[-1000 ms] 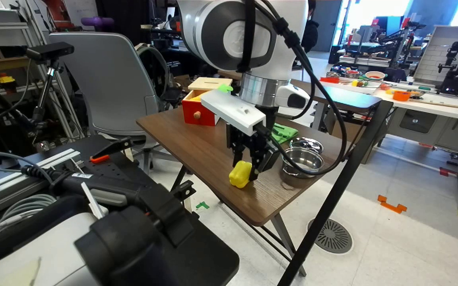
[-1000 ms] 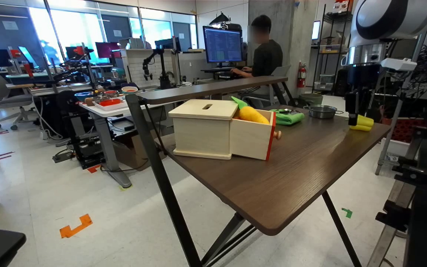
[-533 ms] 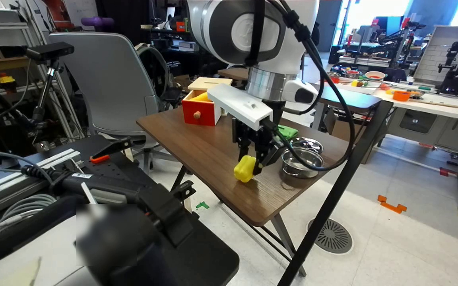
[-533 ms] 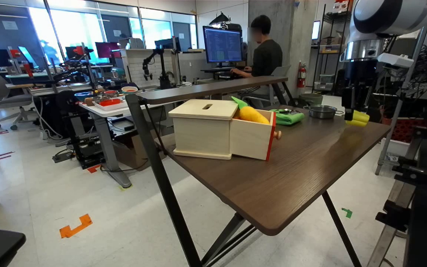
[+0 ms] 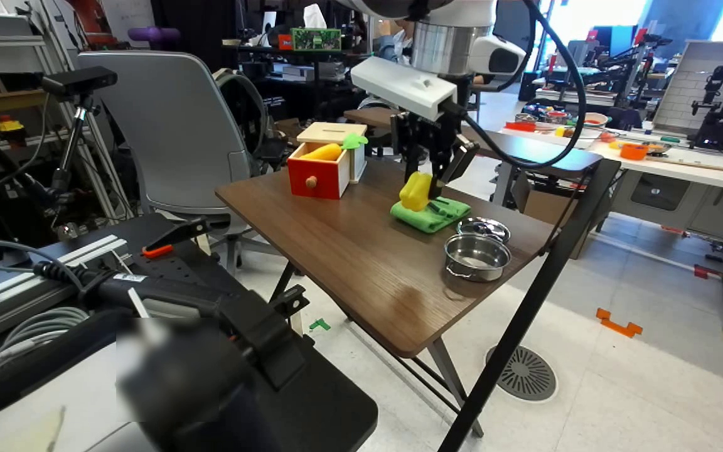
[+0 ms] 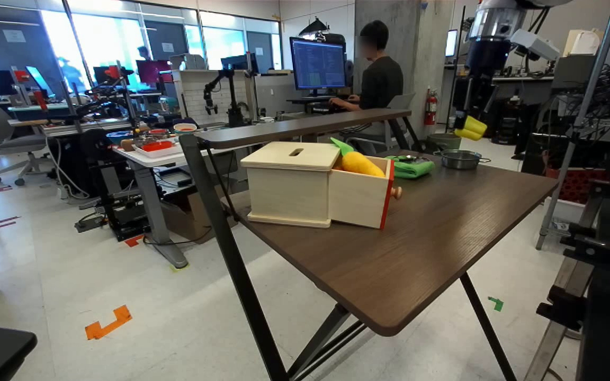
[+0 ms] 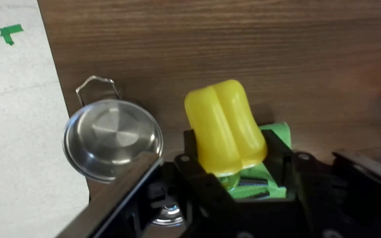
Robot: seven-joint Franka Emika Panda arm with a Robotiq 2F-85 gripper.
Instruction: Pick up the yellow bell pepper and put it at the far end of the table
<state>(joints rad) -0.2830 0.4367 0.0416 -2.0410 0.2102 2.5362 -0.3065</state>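
My black two-fingered gripper point(image 7: 231, 141): jaws clamped on the smooth, lobed yellow bell pepper point(image 7: 223, 122), one of the dark fingers point(image 7: 190, 142) bearing on each side. In the wrist view the pepper lies at a slant, two lobes and a lengthwise groove showing, one end projecting beyond my fingertips.

Position: I hold the pepper in the air, clear of the brown wood-grain tabletop point(image 5: 349, 232), as both exterior views confirm. Seen from my wrist, it covers part of a folded green cloth point(image 5: 421, 221); the small dark items point(image 7: 252, 182) lying on that cloth are too indistinct to identify.

A round pot of polished steel point(image 5: 481, 274) stands upright close to the table's edge, near the cloth. A round, shiny metal lid point(image 5: 484, 228) lies just beside it; whether the two touch, I cannot tell.

Well apart from the pot stands a pale wooden box point(image 6: 286, 196) with a slot in its top. Its drawer point(image 6: 359, 203), red-fronted and fitted with a round wooden knob point(image 6: 396, 193), stands out from the body and contains a rounded yellow-orange object point(image 6: 360, 163) with a green leafy end. In an exterior view, a dark-haired person point(image 6: 384, 79) sits before a lit monitor point(image 6: 318, 63).
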